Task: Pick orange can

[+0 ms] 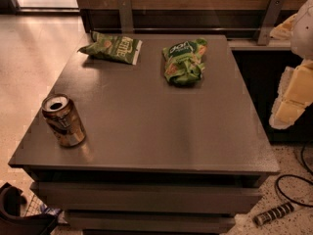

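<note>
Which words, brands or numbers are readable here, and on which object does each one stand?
"Kettle", it seems: on the left green bag.
On the right green bag: white lettering, blurred.
On the orange can: dark markings, unreadable.
On the gripper, right of the table: none.

On the desk (146,126), a flat green bag (111,48) lies at 11 o'clock and a crumpled bag (184,61) at 12 o'clock, apart. On the floor at 5 o'clock lie a cable (292,179) and a power strip (274,213), below the gripper (291,109) at 3 o'clock.

Left green bag (112,48): "Kettle". Gripper (289,112) at right edge.
</note>
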Robot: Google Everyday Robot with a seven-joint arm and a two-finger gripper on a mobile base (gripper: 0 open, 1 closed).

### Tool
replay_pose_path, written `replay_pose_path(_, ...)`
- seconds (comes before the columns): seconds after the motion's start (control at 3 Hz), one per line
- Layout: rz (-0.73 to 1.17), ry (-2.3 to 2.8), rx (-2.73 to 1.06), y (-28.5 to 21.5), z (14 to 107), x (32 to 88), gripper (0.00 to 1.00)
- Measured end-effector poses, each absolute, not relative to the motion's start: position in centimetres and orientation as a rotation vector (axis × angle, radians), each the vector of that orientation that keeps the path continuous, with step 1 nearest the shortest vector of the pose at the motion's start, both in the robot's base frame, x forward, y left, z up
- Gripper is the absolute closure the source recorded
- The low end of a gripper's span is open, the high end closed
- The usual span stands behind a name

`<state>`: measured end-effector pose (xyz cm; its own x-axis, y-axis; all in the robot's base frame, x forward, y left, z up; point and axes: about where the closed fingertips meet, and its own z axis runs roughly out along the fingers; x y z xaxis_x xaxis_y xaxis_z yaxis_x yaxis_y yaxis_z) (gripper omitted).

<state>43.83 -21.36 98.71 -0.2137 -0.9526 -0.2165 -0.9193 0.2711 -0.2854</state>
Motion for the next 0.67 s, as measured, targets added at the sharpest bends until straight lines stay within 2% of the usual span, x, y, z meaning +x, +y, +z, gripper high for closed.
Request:
replay_pose_path(0.33, -0.134, 2.202, -1.704, -21.4, 98.7, 43.8, 0.0)
replay_pose_path(0.67, -0.058, 2.146, -1.704, -19.8, 97.8, 44.0, 0.0)
